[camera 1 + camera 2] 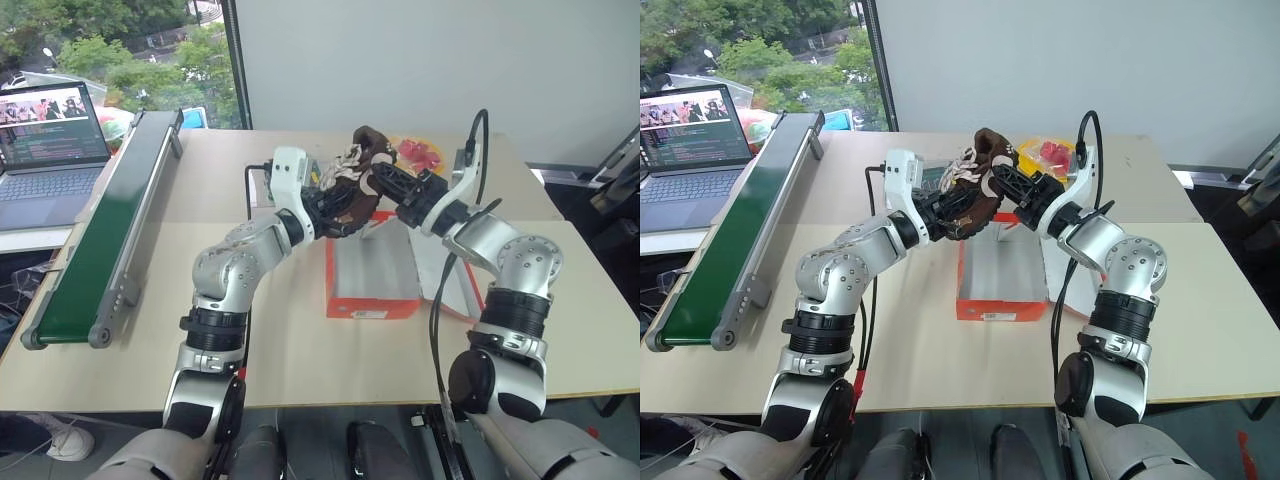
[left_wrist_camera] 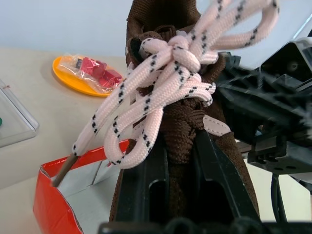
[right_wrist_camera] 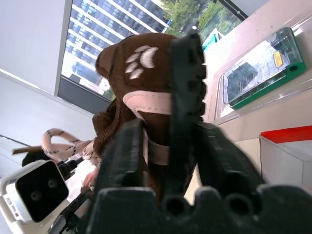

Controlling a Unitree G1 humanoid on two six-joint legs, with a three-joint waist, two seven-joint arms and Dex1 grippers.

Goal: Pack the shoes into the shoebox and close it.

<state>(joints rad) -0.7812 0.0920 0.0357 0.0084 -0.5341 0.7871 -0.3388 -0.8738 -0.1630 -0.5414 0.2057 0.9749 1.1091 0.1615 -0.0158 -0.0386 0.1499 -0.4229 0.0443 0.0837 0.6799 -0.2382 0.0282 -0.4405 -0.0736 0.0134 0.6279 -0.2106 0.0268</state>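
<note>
Left tool [image 2: 178, 180] is clamped tight on the brown shoe [image 1: 355, 180], laces dangling; it carries them in the air. Right tool [image 3: 165, 146], at 3 o'clock of the shoe, has its fingers around the side toward the heel and looks closed on it, likely steadying the shoe for lowering. Shoebox [image 1: 372, 270] sits open on the desk [image 1: 290, 350], at 6 o'clock below the shoe, lid folded back. Packing not yet done.

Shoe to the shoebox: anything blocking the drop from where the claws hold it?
Nothing visible. The shoe hangs over the far end of the open shoebox, whose white inside looks bare. The left claw and right claw both grip it.
</note>
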